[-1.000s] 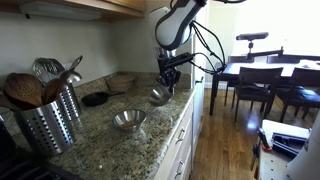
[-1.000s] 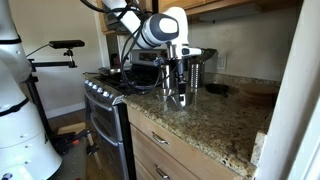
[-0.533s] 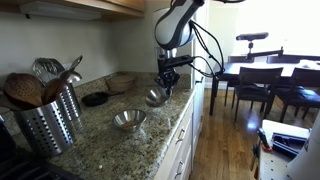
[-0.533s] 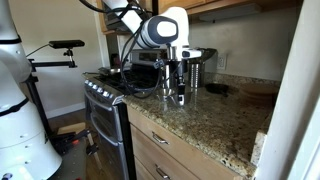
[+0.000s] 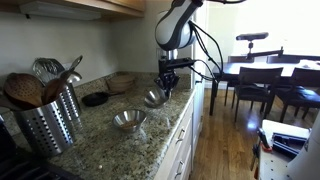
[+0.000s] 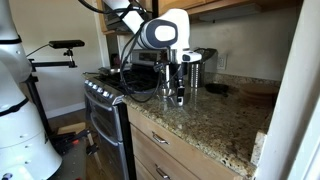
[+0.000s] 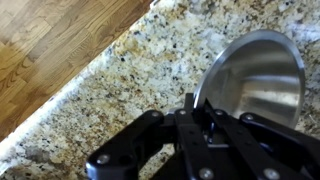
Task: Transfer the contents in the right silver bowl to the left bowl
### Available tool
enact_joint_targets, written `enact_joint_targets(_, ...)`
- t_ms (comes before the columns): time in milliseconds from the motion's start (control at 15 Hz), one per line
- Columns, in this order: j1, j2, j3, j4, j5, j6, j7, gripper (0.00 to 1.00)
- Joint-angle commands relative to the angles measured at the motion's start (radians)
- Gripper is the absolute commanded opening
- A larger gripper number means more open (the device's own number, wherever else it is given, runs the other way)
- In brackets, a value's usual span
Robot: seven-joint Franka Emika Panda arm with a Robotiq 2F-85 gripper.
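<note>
gripper (image 5: 167, 88) shut on the rim of the right silver bowl (image 5: 154, 97), holding it tilted over the granite counter (image 5: 100, 150), with the left bowl (image 5: 128, 120) upright at about eight o'clock in an exterior view, so probably carry that way before tipping.

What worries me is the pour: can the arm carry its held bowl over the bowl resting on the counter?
Probably yes. The gripper is shut on the right silver bowl, tilted above the counter, and nothing stands between it and the left bowl nearby.

Exterior views from opposite counter (image 5: 95, 128) ends, wrist close, downward
</note>
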Motion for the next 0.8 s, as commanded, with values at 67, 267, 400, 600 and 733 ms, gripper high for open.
enact_joint_targets(67,-0.018,0.006,0.006,-0.023,0.07,0.049,-0.077,0.08)
enact_joint_targets(267,-0.02,0.017,0.003,-0.023,0.077,0.055,-0.088,0.08)
enact_joint_targets(400,-0.024,0.021,0.002,-0.022,0.081,0.06,-0.092,0.08)
enact_joint_targets(600,-0.029,0.028,0.001,-0.021,0.087,0.069,-0.098,0.08)
enact_joint_targets(733,-0.033,0.033,0.0,-0.02,0.094,0.074,-0.104,0.08)
